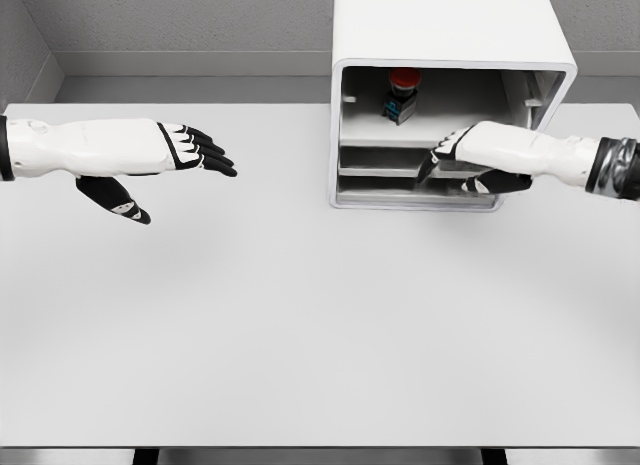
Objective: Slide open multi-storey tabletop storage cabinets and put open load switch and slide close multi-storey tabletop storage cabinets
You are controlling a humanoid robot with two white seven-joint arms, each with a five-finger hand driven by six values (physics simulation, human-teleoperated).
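A broad white table [300,325] spreads beneath both arms. Toward its far edge, around the right hand [470,157], stands a white multi-storey storage cabinet [445,25], its front open on several shelves. The right hand reaches into the lower tiers; whether its fingers grip anything cannot be told. Above that hand, on the top shelf, sits the load switch [402,95], red-capped and upright. Well apart, the left hand [165,155] hovers over the table, fingers extended and holding nothing.
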